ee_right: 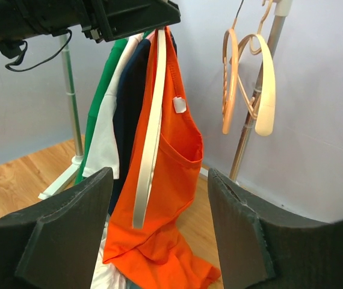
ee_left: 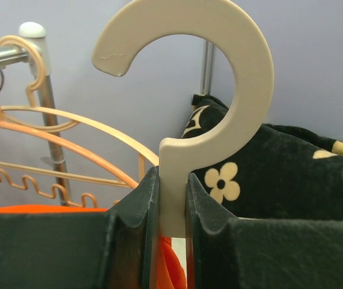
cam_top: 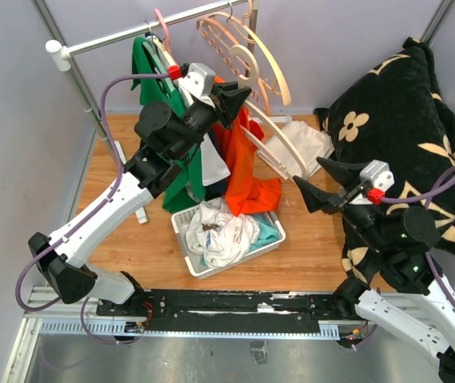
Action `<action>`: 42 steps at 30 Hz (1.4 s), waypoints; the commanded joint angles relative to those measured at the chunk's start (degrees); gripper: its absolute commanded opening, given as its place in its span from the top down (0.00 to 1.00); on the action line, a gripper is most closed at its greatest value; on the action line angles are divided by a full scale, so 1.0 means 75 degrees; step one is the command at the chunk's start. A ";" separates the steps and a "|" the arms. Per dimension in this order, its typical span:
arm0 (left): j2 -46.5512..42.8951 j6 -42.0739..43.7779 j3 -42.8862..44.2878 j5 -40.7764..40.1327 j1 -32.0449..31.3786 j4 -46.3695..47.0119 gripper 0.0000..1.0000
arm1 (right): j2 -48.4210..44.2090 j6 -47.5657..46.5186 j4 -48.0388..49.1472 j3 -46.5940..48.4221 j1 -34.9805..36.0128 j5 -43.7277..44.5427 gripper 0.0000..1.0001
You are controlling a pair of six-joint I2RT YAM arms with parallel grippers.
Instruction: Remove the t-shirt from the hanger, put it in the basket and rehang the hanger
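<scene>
- Left wrist cam: the L gripper (ee_left: 173,180) is pinched narrow on the cream hanger (ee_left: 244,78). Its fingers (ee_left: 138,205) squeeze the neck just under the big hook.
- The hook is free in the air, not on the rack (cam_top: 132,33).
- The orange t-shirt (ee_right: 171,180) hangs down from that hanger. It is up by the L gripper, w/ its bottom end drooping toward the basket (cam_top: 181,226) of clothes.
- In the R wrist view one cream hanger arm shows bare in front of the cloth. The neck w/ its small white tag sits up near the top. So the shirt looks only part on, but I can't tell how much holds it.
- The R gripper (cam_top: 307,171) is partly open w/ nothing in it. It points at the shirt but is well apart from it.
- Step now, I think: L holds the hanger up, R gets ready to grab the bare end of the hanger.
- Nxt move prob needs R to go in toward the hanger, shut on the bare cream arm only (not the cloth).
- L should keep the hanger firm until R has it, then let go.
- Watch out: the green and dark shirts hang just beside, so R could grab one by mistake.
</scene>
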 commanded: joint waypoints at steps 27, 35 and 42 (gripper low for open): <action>0.0216 0.0907 0.0101 -0.0727 -0.0981 0.0153 1.00 | 0.0861 0.0286 0.0467 0.0522 -0.0068 0.0479 0.61; 0.0314 0.1075 0.0168 -0.0879 -0.1151 0.0083 1.00 | 0.0947 0.0263 0.0386 0.0629 -0.0068 0.0531 0.64; 0.0318 0.1137 0.0254 -0.0918 -0.1210 0.0079 0.99 | 0.1001 0.0286 0.0271 0.0619 -0.0068 0.0590 0.68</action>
